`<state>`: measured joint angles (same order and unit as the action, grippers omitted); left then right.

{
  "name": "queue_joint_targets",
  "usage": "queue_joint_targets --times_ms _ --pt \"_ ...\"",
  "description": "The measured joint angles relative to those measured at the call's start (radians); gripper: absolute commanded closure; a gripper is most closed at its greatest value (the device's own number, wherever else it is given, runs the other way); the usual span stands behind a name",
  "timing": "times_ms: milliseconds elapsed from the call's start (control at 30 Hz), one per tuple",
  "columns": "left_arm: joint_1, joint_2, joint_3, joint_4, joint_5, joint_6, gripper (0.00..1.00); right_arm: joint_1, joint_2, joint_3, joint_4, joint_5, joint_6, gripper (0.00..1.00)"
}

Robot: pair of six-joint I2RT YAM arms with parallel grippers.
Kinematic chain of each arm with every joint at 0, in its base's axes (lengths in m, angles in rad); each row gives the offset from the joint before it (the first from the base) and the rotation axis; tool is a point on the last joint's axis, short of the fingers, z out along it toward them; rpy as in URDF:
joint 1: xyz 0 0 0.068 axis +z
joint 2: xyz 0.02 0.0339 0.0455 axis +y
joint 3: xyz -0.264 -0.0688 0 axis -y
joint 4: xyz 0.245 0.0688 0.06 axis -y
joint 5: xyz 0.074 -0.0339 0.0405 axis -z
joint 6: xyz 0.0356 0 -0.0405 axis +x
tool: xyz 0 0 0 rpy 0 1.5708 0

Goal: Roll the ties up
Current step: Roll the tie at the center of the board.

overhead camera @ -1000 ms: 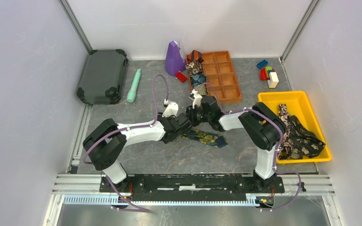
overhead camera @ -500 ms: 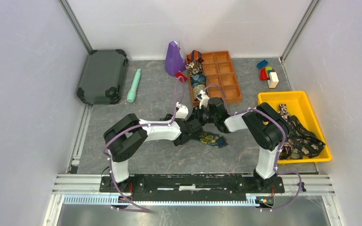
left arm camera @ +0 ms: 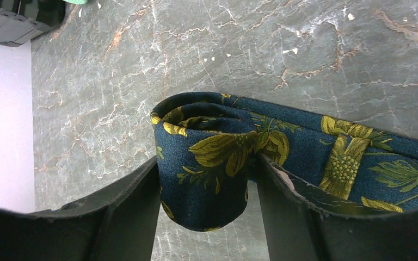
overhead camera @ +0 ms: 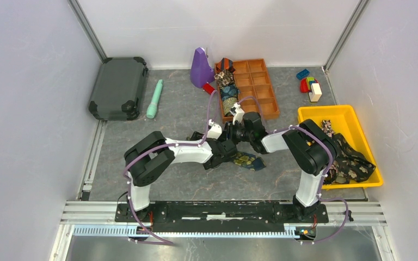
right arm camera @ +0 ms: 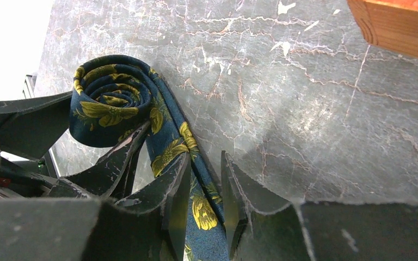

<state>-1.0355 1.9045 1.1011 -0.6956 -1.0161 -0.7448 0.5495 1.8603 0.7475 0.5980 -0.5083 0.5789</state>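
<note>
a: fingers [left arm camera: 125, 217] of the left gripper [left arm camera: 208, 163] flank the rolled end of the navy-gold tie [left arm camera: 207, 185], touching both sides. pressing or only resting, i cannot tell. right gripper [right arm camera: 206, 157] is part open at the flat tail, not holding it

b: location?

a: mid table [overhead camera: 168, 179], near the wooden tray [overhead camera: 265, 93]

b: risk?

a: the coil looks loose. if the left lets go first, it likely springs open. a tug from the right would drag it unrolled
</note>
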Motion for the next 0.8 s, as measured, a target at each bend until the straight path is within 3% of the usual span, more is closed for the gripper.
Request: queue_joint_targets --times_ms 800 --pt "-0.001 -0.049 0.087 -0.005 0.246 0.115 0.11 -0.003 0.0 -0.006 0.035 0.0 0.0 0.67"
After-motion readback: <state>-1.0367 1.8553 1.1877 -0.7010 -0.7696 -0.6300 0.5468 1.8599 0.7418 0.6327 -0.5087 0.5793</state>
